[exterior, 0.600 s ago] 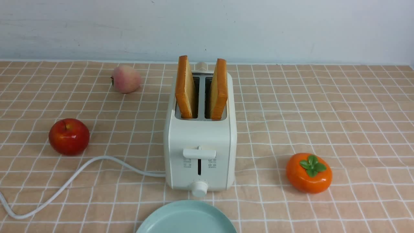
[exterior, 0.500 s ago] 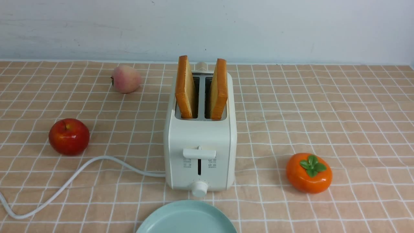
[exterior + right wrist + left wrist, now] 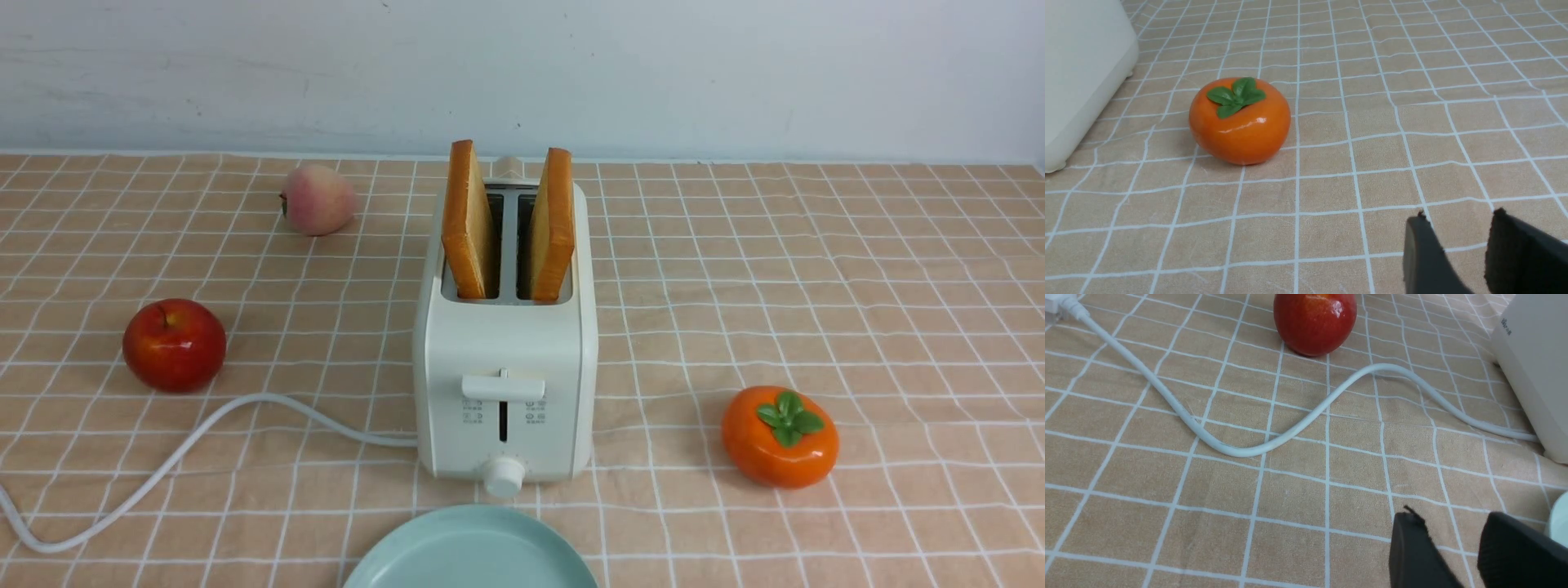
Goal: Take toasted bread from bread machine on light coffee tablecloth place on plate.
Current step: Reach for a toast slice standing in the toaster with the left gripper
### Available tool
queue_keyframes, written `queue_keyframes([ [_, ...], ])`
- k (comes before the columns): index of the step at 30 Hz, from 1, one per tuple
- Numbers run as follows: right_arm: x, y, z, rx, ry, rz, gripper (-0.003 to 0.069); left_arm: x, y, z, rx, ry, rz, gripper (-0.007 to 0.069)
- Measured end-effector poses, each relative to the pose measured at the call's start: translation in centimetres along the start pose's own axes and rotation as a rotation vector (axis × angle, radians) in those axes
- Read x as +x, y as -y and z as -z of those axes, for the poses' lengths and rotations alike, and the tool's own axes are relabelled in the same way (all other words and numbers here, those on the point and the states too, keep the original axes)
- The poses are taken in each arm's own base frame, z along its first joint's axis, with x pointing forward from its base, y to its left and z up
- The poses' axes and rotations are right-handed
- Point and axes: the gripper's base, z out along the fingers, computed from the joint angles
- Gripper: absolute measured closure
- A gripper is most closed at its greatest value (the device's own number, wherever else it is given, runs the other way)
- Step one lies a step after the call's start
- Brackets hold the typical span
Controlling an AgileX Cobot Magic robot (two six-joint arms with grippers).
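Two slices of toasted bread, one on the left [image 3: 467, 220] and one on the right [image 3: 553, 224], stand upright in the slots of the cream-white bread machine [image 3: 504, 351] on the light coffee tablecloth [image 3: 816, 286]. The pale mint-blue plate [image 3: 469, 551] lies just in front of it, cut off by the frame edge. Neither gripper shows in the front view. My left gripper [image 3: 1449, 516] is open and empty, low over the cloth beside the bread machine [image 3: 1531, 355] and the plate's rim [image 3: 1560, 518]. My right gripper [image 3: 1458, 216] is open and empty over the cloth, with the bread machine [image 3: 1081, 61] close by on the left.
A red apple [image 3: 174, 343] and a peach [image 3: 318, 200] lie left of the bread machine. An orange persimmon [image 3: 780, 437] lies to its right, also in the right wrist view [image 3: 1240, 120]. The white cord [image 3: 163, 465] snakes across the front left, past the apple [image 3: 1314, 320]. A wall stands behind.
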Motion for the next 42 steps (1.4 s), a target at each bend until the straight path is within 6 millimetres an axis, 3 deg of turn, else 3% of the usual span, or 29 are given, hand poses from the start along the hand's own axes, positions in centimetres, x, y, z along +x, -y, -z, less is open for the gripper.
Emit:
queue_keyframes([
  [6, 0.0, 0.0, 0.0, 0.0, 0.0, 0.0, 0.0419, -0.6, 0.2, 0.0, 0.02, 0.061, -0.002, 0.0386],
  [20, 0.0, 0.0, 0.0, -0.001, 0.002, -0.002, 0.0419, -3.5, 1.0, 0.8, 0.193, 0.368, 0.381, 0.0386],
  [24, -0.8, -0.5, 0.0, -0.061, 0.1, -0.2, 0.0419, -4.1, 0.9, 1.0, 0.214, 0.436, 0.451, 0.0391],
  [27, -1.7, -0.6, 0.1, -0.111, 0.192, -0.411, 0.0419, -4.7, 0.8, 1.4, 0.229, 0.513, 0.504, 0.0444],
  [30, -2.6, -0.5, 0.4, -0.152, 0.276, -0.624, 0.0419, -5.3, 0.5, 1.7, 0.24, 0.591, 0.568, 0.0587],
  [32, -2.9, -0.4, 0.4, -0.161, 0.306, -0.681, 0.0419, -5.4, 0.4, 1.8, 0.241, 0.6, 0.578, 0.0638],
  [38, -3.4, -0.1, 0.6, -0.149, 0.38, -0.656, 0.0419, -5.6, 0.3, 1.9, 0.243, 0.63, 0.59, 0.0638],
  [42, -4.0, 0.2, 0.9, -0.119, 0.47, -0.593, 0.0419, -7.0, 0.4, 2.9, 0.266, 0.737, 0.602, 0.0638],
])
